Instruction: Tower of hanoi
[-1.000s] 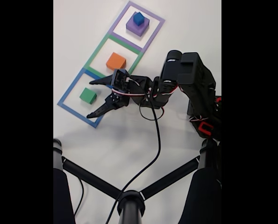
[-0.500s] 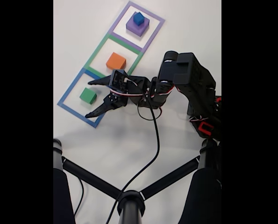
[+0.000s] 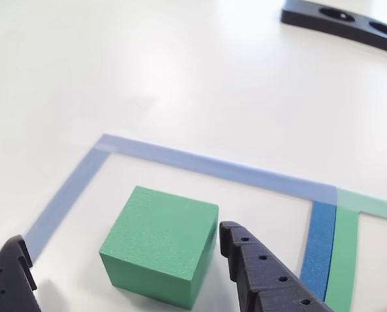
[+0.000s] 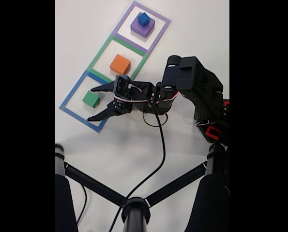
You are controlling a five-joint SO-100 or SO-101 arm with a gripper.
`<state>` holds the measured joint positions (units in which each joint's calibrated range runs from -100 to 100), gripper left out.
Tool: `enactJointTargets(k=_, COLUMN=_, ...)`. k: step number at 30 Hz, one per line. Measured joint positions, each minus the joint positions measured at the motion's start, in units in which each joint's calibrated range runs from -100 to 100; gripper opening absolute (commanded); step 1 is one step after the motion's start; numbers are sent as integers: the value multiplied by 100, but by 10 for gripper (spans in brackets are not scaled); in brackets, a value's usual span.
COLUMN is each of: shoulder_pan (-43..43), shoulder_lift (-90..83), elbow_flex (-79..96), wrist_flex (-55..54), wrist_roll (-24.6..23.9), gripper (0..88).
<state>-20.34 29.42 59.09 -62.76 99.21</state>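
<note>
The matte green cube [image 4: 91, 99] sits inside the flat blue square outline [image 4: 72, 93] at the lower left of the fixed view, one face turned toward the arm. The black two-finger gripper [image 4: 94, 102] points at it from the right with its jaws spread wide, one tip above the cube and one below it in that picture, neither touching. In the other view the same cube [image 3: 160, 244] lies at bottom centre between the two black fingers [image 3: 258, 273], with clear table showing on the left side and a thin gap on the right. Judged from this, the spread is there to straddle the cube before closing on it.

The middle square, outlined in green [image 4: 101, 50], holds the matte orange cube [image 4: 120, 63]. The purple-outlined square [image 4: 159, 34] at the top of the fixed view holds the large matte purple cube [image 4: 143, 28] with the small dark blue cube [image 4: 143, 19] resting on it. Each stack thus keeps to its own square, as the puzzle's pegs would.

Nothing stands between gripper and green cube. The orange cube is near the upper finger, apart from it. A black cable [image 4: 161, 145] trails toward the bottom of the frame, and a black strip with round holes [image 3: 343, 21] lies at the upper right of the other view, well apart.
</note>
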Motion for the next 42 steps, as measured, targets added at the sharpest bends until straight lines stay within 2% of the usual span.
enactJointTargets(k=10, shoulder_pan=-41, shoulder_lift=76, elbow_flex=-157, wrist_flex=-32, wrist_roll=0, gripper=289)
enactJointTargets(k=16, shoulder_pan=-41, shoulder_lift=101, elbow_flex=-261, wrist_flex=-32, wrist_roll=0, gripper=219)
enactJointTargets(k=42, shoulder_pan=-90, shoulder_lift=101, elbow_flex=-174, wrist_flex=-32, wrist_roll=0, gripper=128)
